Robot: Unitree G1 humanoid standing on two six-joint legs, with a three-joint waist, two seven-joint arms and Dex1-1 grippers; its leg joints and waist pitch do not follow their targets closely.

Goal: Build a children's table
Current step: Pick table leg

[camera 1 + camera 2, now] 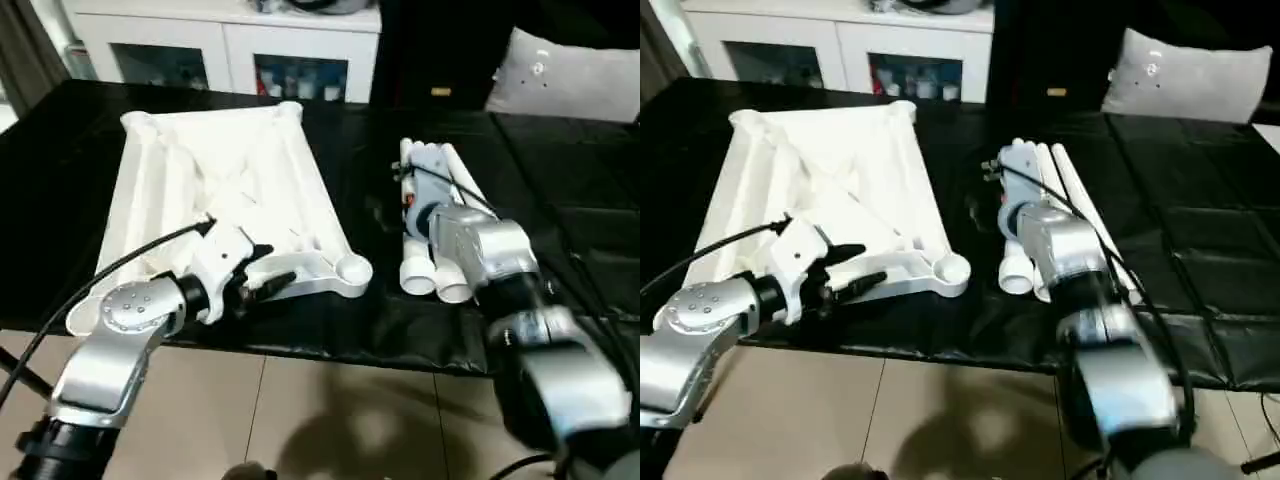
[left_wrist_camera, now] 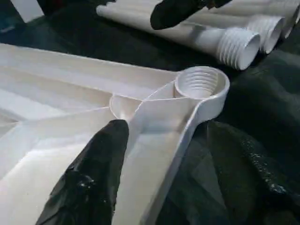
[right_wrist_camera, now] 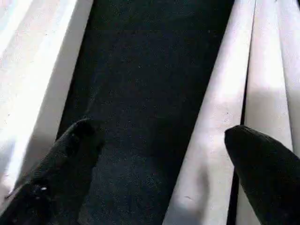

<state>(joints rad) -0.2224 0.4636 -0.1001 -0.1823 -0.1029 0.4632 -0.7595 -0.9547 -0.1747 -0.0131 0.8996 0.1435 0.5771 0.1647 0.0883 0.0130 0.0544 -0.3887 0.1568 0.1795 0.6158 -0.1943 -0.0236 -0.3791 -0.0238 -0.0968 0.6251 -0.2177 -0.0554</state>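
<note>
The children's table top lies upside down on the black cloth, ribs up, with a threaded corner socket at its near right corner. My left gripper is open and straddles the top's near rim just left of that socket: one finger rests inside the top, the other stands outside over the cloth. A bundle of white legs lies to the right, threaded ends toward me. My right gripper hovers open over the legs, with one leg and bare cloth between its fingers.
A black cloth covers the work surface, whose near edge drops to a beige tiled floor. At the back stands a white cabinet with glass doors. A grey cushion lies at the back right.
</note>
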